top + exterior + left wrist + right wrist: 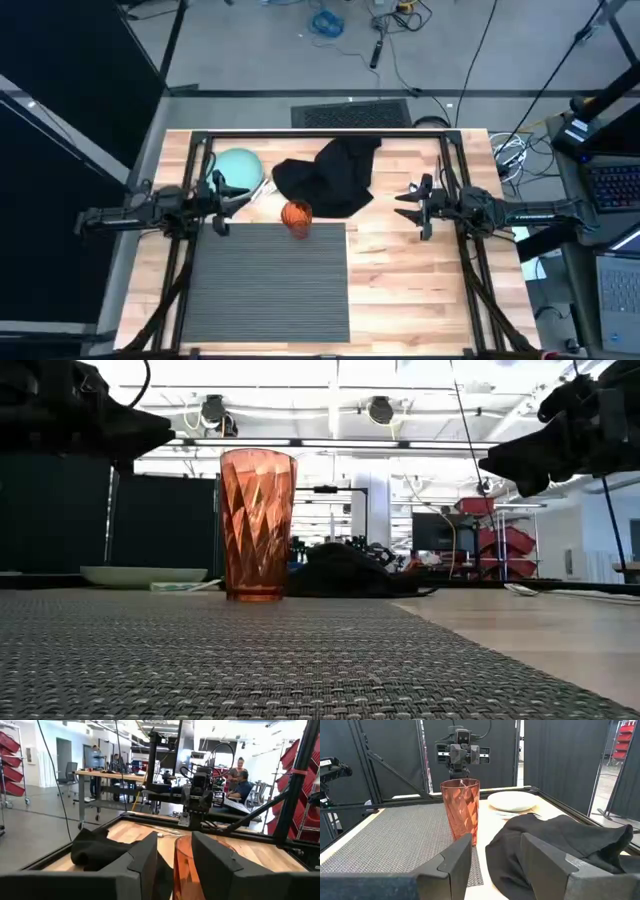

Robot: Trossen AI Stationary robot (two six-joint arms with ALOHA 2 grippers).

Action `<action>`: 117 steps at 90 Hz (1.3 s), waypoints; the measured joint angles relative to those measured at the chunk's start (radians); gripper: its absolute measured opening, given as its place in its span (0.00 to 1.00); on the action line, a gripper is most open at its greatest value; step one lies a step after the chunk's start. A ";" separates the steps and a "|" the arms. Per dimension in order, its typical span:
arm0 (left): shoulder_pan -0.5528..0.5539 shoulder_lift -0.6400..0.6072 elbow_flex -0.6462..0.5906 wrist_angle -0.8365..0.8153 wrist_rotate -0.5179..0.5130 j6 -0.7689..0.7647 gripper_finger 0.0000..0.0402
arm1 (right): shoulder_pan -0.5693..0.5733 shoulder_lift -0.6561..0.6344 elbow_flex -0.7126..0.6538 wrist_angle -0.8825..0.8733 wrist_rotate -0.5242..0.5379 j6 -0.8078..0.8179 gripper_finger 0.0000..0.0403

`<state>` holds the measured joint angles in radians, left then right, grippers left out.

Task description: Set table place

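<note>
On the plank table (400,270) lies the placemat (265,285), a wide dark grey rectangle of fine parallel ribs, woven and coarse in the low view, filling the near left part of the top; at its far edge stands a cup (296,216), orange, clear and facetted, upright, tapering to its base, a little right of the mat's middle; just beyond it a black napkin (330,175) lies crumpled in soft folds on the bare wood, close to the cup; to the napkin's left sits a pale green plate (238,167), round and shallow, off the mat, with a thin pale utensil (259,190) beside it, too small to tell which; the left gripper (220,205) hangs above the table at the mat's far left corner, near the plate, fingers parted and holding nothing; the right gripper (412,205) hangs over bare wood to the right of the napkin, well apart from the mat, fingers likewise spread and empty; a black metal frame (320,133) rims the table; in the room behind, people (240,780) sit at a desk.
</note>
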<state>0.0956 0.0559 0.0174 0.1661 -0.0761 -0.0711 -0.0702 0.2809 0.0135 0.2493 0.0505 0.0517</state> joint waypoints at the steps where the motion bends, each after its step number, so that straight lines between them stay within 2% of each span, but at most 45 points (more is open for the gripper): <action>1: 0.000 0.000 0.000 0.000 0.000 0.000 0.27 | 0.000 0.000 0.000 0.000 0.000 0.000 0.39; 53: 0.000 0.000 0.000 0.000 0.000 0.000 0.27 | 0.000 0.000 0.000 0.001 0.000 -0.002 0.39; 68: 0.000 0.000 0.000 0.000 0.000 0.000 0.27 | 0.000 0.000 0.000 0.064 0.000 -0.132 0.39; 75: 0.000 0.000 0.000 0.000 0.000 0.000 0.27 | 0.000 0.000 0.000 0.070 0.000 -0.134 0.39; 108: 0.000 0.000 0.000 0.000 0.000 0.000 0.27 | 0.000 0.000 0.000 0.091 0.000 0.234 0.39; 117: 0.000 0.000 0.000 0.000 0.000 0.000 0.27 | 0.000 0.000 0.000 0.090 0.000 0.267 0.39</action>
<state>0.0956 0.0561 0.0177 0.1661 -0.0761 -0.0713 -0.0704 0.2808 0.0139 0.3397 0.0502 0.3187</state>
